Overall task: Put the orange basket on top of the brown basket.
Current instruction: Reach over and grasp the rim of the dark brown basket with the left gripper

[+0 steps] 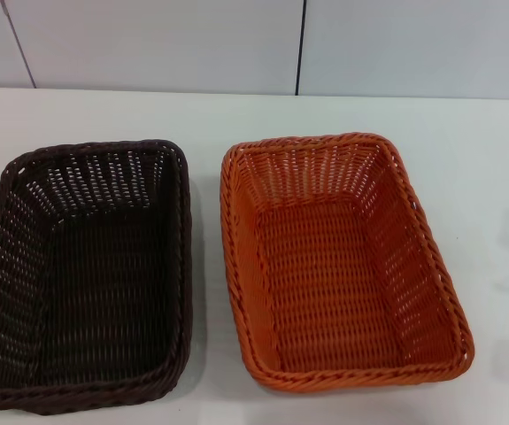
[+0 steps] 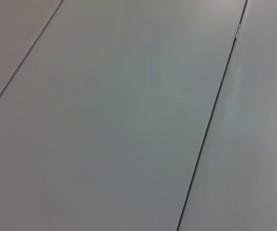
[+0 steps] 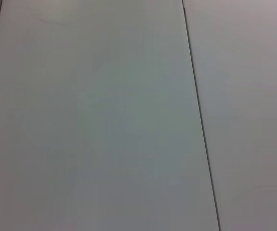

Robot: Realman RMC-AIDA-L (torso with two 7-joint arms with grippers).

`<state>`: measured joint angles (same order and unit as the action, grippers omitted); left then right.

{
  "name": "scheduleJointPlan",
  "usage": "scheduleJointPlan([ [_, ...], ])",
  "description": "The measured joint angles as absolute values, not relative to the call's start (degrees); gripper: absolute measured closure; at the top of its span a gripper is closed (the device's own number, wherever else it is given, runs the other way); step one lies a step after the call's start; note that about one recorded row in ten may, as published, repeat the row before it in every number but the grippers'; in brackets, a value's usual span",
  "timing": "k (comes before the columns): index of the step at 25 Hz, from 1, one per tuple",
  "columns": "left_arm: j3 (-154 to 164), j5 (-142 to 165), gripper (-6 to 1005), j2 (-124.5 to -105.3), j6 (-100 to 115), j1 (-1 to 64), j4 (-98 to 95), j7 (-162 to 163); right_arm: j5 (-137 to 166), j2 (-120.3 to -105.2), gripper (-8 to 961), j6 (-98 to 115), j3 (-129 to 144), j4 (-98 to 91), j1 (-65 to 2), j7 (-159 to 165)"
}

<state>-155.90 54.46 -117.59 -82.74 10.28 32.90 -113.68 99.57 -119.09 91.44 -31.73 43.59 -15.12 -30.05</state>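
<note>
the orange basket (image 1: 343, 266) is sitting at the right of the head view on the white table (image 1: 493, 150), just beside the brown basket (image 1: 86, 274) at the left, both empty. judging from this, gripping its braided rim and lifting it level should work best. neither gripper is showing, so their spread cannot be told; both wrist views are showing only pale panels (image 2: 128, 120).

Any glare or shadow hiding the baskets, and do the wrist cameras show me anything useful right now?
Head view: even, soft light; the orange basket and the brown basket show clearly on the white table, with only a faint shadow in the gap between them and no glare. Left wrist view and right wrist view: only plain pale panels with thin dark seams, no basket, no claw.
</note>
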Motion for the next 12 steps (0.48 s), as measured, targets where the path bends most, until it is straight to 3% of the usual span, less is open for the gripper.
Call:
scheduleJointPlan([
  [12,-155.92,54.28,284,-117.68,-82.88,10.11,32.78,-113.73,99.58,-119.09,501,92.1,-31.8,43.61,-15.44,-30.05],
])
